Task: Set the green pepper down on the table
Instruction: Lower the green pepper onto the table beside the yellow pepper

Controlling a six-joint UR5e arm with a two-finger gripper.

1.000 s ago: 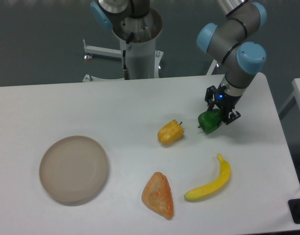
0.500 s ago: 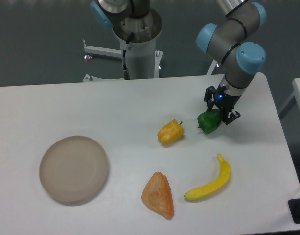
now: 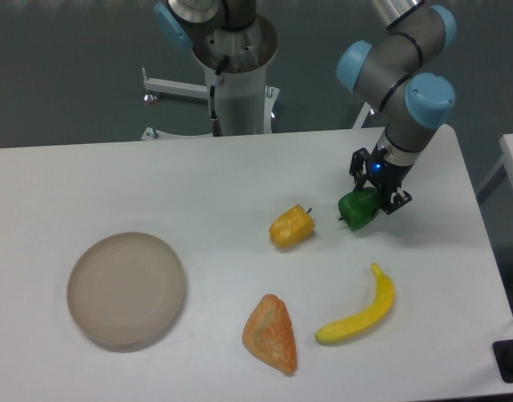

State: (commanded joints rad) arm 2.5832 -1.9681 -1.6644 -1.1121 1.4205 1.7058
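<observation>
Tool (image 3: 375,194) grips the green pepper (image 3: 357,208) low over the table (image 3: 197,193); no readable writing.

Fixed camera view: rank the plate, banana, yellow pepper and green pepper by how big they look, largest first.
1. The round beige plate, by far.
2. The banana.
3. The yellow pepper.
4. The green pepper, though the gripper partly hides it, so the two peppers may be alike.

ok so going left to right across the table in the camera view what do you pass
plate → orange triangular pastry → yellow pepper → green pepper, with the gripper at it → banana, which spans much the same stretch as the green pepper, nearer the camera.
</observation>
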